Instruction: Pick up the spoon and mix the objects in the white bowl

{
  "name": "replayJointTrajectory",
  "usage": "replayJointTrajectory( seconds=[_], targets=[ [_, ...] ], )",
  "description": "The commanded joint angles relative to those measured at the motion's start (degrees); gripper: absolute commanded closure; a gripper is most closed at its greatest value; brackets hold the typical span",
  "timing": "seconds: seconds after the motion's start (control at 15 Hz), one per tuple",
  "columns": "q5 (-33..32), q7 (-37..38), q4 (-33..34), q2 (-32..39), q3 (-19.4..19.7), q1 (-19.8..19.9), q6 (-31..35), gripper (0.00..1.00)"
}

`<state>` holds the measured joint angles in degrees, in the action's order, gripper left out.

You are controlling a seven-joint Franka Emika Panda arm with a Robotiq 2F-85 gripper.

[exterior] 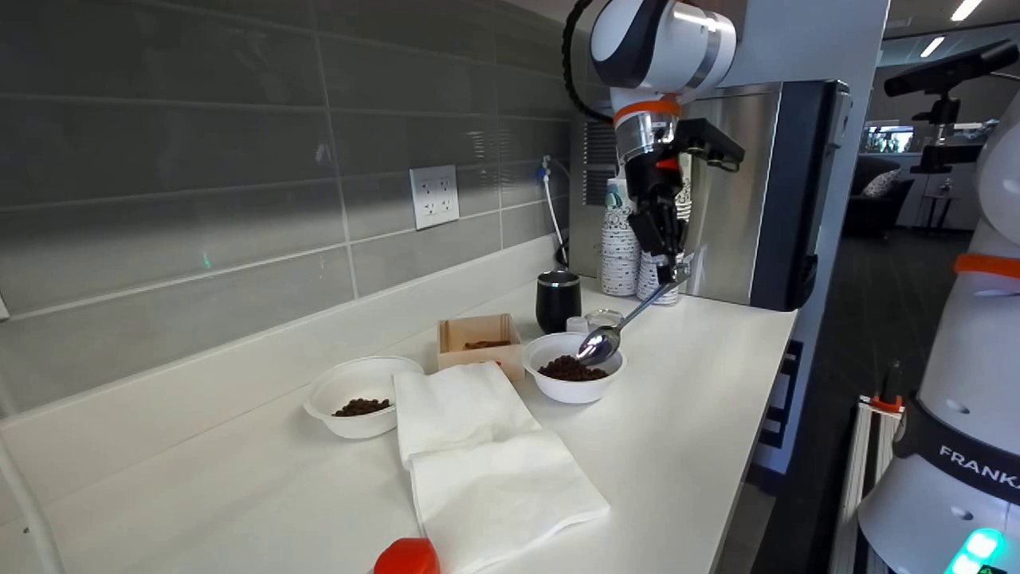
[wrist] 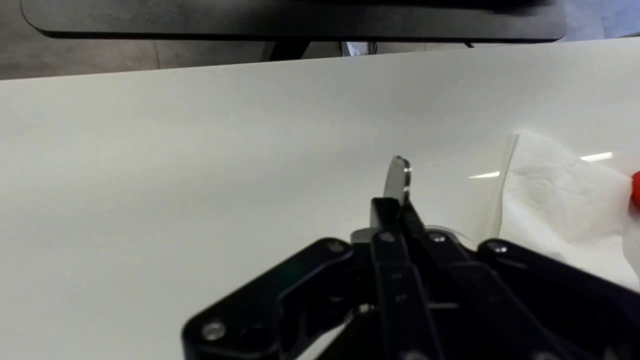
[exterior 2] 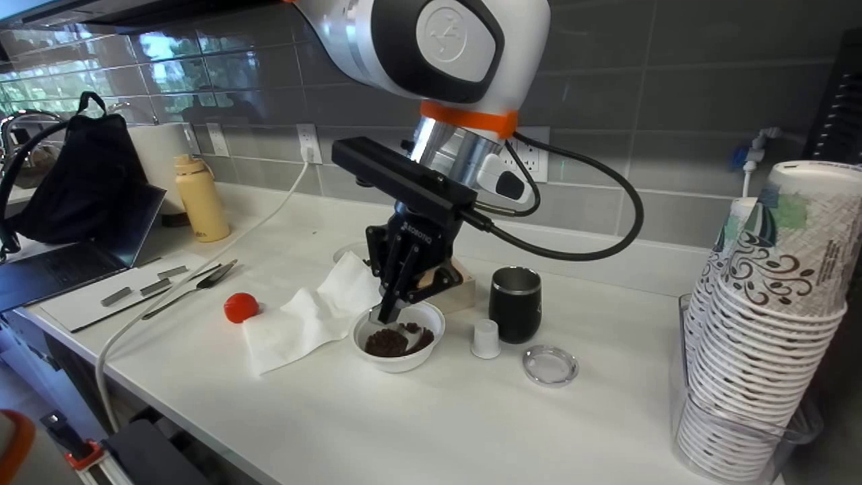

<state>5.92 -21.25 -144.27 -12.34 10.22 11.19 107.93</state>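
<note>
A: What takes up the most room?
B: The grey tiled wall (exterior: 175,159), then the white countertop (exterior 2: 512,431) along its foot.
A: And after those?
B: The Franka Emika Panda arm (exterior 2: 444,54), bent down over the counter. Then the swirl-printed paper cups (exterior 2: 761,350), nested in tall stacks, and the white napkins (exterior: 502,486) lying spread out.
A: How does the Robotiq gripper (wrist: 400,207) stand?
B: Slanted downward, above the white bowl (exterior: 578,392). That bowl sits upright, just beside the wooden box (exterior 2: 459,296).
A: I count another bowl.
B: The second white bowl (exterior: 343,422), right by the napkins.
A: Next size down?
B: The silvery spoon (exterior: 610,336). The gripper's jaws are clamped together on its handle; in the wrist view the handle's end pokes out past them. The spoon tilts, its head down inside the white bowl.
A: And the black tumbler (exterior 2: 515,306)?
B: Near the wooden box, with a clear round lid (exterior 2: 550,366) and a small white pod-shaped cup (exterior 2: 485,339) by it.
A: Smallest of all?
B: The reddish-brown pieces (exterior: 570,369), heaped in the white bowl under the spoon's head. Whether it touches them, I can't tell. A smaller, darker heap (exterior: 361,407) lies in the second white bowl.
</note>
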Motion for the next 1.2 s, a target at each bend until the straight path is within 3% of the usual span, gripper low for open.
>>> replayJointTrajectory(
  seconds=[0.0,0.27,0.8,1.13],
  targets=[
    [-4.07,4.36,-0.79,0.66,-0.43,-0.77,4.01,0.99],
    [-3.85,4.49,-0.37,2.49,-0.84,-1.65,3.68,0.99],
    [5.63,-3.33,1.35,3.9,0.43,-3.36,-1.76,0.99],
    [9.66,-6.29,1.52,4.62,0.55,-3.41,-1.37,0.99]
  ],
)
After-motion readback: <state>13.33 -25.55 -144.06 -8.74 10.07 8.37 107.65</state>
